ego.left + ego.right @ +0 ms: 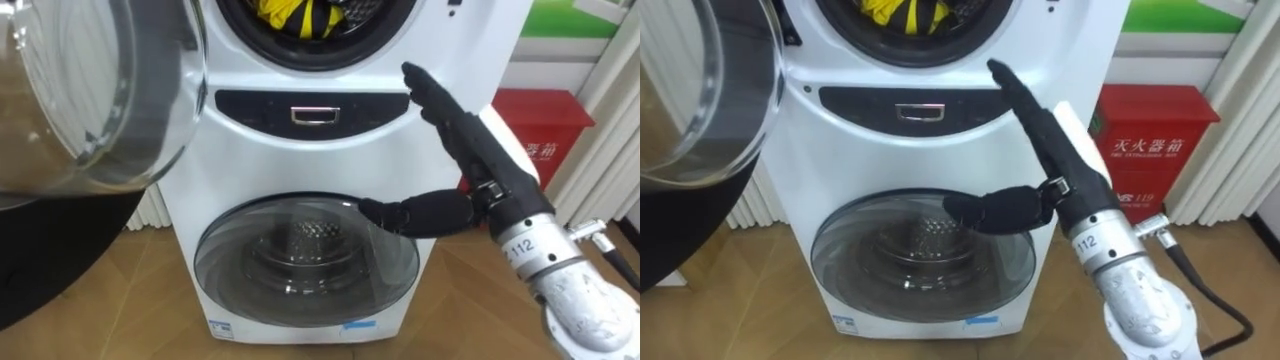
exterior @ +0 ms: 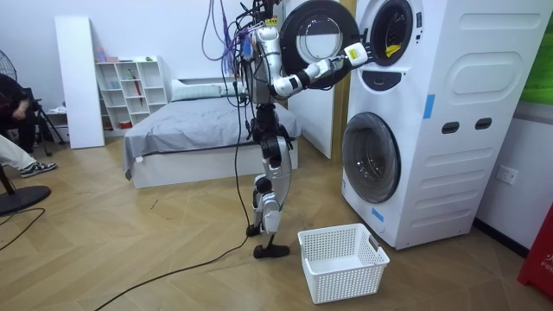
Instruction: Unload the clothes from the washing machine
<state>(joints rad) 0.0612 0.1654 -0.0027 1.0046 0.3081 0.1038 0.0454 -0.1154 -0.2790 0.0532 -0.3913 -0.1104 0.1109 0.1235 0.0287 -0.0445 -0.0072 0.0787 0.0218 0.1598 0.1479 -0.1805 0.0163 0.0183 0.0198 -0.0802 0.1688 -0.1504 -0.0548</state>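
Bedroom washing machine [image 1: 310,150], two drums [image 1: 305,255], one yellow clothes bundle [image 1: 298,15]; right hand [image 1: 470,135] outstretched, empty.

1 washer [image 2: 449,112], 2 round doors [image 1: 80,90] [image 1: 305,255], 1 yellow-black garment [image 1: 280,12], 1 white basket [image 2: 346,278], 1 hand [image 1: 480,150]

Open way from my right hand [image 1: 470,135] up into the drum mouth [image 1: 300,60]; the swung-out door [image 1: 90,90] crowds its left edge.
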